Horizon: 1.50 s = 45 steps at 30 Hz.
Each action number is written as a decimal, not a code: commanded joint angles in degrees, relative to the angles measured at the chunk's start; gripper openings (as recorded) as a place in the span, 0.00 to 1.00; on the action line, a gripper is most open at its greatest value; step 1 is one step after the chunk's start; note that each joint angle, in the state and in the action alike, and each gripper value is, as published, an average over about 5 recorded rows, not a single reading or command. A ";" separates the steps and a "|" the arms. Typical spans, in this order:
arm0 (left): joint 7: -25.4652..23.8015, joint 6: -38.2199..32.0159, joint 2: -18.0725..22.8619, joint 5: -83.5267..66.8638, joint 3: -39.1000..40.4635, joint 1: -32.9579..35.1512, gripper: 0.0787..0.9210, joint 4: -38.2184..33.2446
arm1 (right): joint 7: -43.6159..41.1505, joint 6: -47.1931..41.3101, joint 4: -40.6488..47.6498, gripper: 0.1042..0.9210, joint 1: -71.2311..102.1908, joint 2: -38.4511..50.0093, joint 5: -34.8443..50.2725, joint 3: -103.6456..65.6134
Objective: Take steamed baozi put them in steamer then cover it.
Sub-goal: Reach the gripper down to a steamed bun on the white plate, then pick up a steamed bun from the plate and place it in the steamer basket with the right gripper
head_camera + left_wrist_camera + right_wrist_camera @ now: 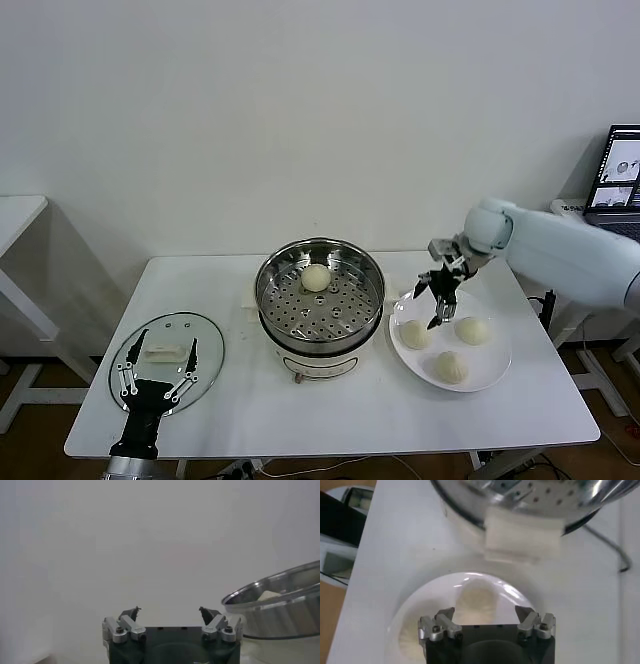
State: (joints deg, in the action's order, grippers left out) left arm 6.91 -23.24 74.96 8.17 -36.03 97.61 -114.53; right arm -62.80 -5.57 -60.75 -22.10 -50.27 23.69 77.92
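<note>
White table [330, 420] so far — one baozi [315, 278] in the center steamer [320, 295], three on the right-hand plate [495, 375] under the spread-jawed right gripper [443, 297], cover [166, 362] lower left beneath the open, idle left gripper [157, 375].

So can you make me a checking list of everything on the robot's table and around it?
Surface: white table, bare at the front.
Job's things: steamer mid-table with one baozi on its tray; three baozi on the white plate; glass lid lying flat at the left.
Clutter: nothing seen.
Grippers: right gripper open, above the plate's buns; left gripper open, over the lid.
Cables: thin cord beside the steamer base.
Surroundings: plain wall, laptop far right, another white table at the left.
</note>
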 commanded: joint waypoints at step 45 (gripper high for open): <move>1.17 0.00 -0.24 0.60 -0.10 -0.40 0.88 -0.10 | -11.47 1.07 -2.56 0.65 -21.63 -2.17 -1.35 2.55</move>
State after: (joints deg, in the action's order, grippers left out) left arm 8.07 -23.20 74.85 8.80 -36.48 97.39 -114.48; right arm -65.39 -5.30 -60.61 -27.98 -52.33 19.70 78.37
